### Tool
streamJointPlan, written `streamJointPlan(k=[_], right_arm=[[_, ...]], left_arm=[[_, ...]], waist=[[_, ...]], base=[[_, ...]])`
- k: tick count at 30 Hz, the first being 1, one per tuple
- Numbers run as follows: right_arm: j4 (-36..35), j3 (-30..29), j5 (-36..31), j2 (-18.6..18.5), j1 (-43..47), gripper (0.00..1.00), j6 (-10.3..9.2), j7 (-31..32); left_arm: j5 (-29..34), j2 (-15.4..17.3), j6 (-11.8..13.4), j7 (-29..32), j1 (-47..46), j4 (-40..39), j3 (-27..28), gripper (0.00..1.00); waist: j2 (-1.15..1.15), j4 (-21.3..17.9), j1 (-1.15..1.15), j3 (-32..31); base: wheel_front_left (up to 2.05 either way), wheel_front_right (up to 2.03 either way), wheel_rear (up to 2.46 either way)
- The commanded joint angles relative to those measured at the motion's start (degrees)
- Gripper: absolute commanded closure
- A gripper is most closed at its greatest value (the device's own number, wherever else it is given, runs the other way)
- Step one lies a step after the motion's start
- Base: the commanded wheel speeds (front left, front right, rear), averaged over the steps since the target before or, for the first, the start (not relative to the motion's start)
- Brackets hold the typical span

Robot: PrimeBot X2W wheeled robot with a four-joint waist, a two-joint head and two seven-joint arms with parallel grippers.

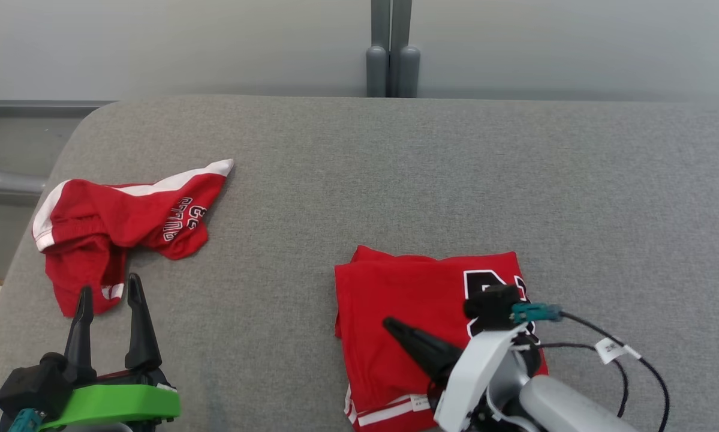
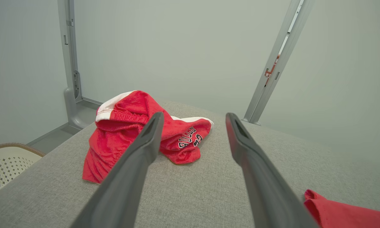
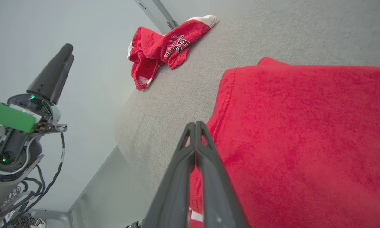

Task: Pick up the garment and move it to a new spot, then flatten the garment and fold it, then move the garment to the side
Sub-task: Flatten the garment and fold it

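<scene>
Left gripper (image 1: 109, 287) sits at the table's (image 1: 395, 180) near-left corner, green wrist block low, both dark fingers pointing at the far edge. Claw is spread wide, nothing between the fingers, which ride above the grey fabric. Crumpled red shorts (image 1: 125, 222) lie just past its fingertips, close to the left edge, white trim and lettering showing, waistband bunched. Middle of the table is bare fabric. Folded red jersey (image 1: 407, 300) lies flat near the front edge, a bit right of centre, black-and-white number facing up. Right forearm (image 1: 563, 402) comes in from the near-right corner, wrist turned so the right gripper (image 1: 389, 324) points back left and tilts down over the jersey, tips near its left hem. Claw is pressed together, no cloth pinched; can't tell if the tips touch the fabric. Black cable (image 1: 629, 360) loops off the wrist.
</scene>
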Motion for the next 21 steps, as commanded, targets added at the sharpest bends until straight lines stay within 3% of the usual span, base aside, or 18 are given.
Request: streamJointPlan(k=[1,4,5,6,7,13,21], right_arm=[[-0.7,-1.3,-0.3,-1.3,-1.0,1.00,0.03,-1.4],[-1.6,-4.8,-1.7,-3.2,-1.9,1.00,0.03,-4.2],[-1.6,-6.3,-2.5,-3.8,-2.1,0.82,0.03,-5.1],[-1.7,-7.5,-3.2,-4.2,-2.2,0.53,0.03,-6.0],[-1.9,-9.2,-3.9,-4.5,-2.3,0.00,0.03,-6.9],[-2.4,-17.0,-9.2,-5.5,-1.4,0.00,0.03,-10.5],[-3.3,-27.8,-19.4,-2.5,3.1,0.00,0.03,-13.2]], left_arm=[[0.8,0.1,0.2,-0.1,-0.4,-0.4,0.2,0.00],[0.9,0.1,0.3,-0.1,-0.1,-0.7,0.5,0.00],[0.9,0.1,0.3,-0.1,-0.1,-0.8,0.6,0.00],[1.0,0.1,0.4,-0.1,0.0,-0.9,0.7,0.00],[1.0,0.1,0.4,-0.1,0.1,-0.9,0.8,0.00],[0.9,0.1,0.4,-0.1,1.0,-1.2,1.5,0.00],[1.6,0.1,-0.2,-0.1,2.5,-1.0,1.3,0.00]], waist=[[0.00,-1.3,0.00,-0.2],[0.00,-2.4,0.00,-0.3],[0.00,-2.8,0.00,-0.4],[0.00,-3.1,0.00,-0.5],[0.00,-3.5,0.00,-0.6],[0.00,-5.4,0.00,-1.7],[0.00,-6.7,0.00,-3.4]], base=[[0.00,0.00,0.00],[0.00,0.00,0.00],[0.00,0.00,0.00],[0.00,0.00,0.00],[0.00,0.00,0.00],[0.00,0.00,0.00],[0.00,0.00,0.00]])
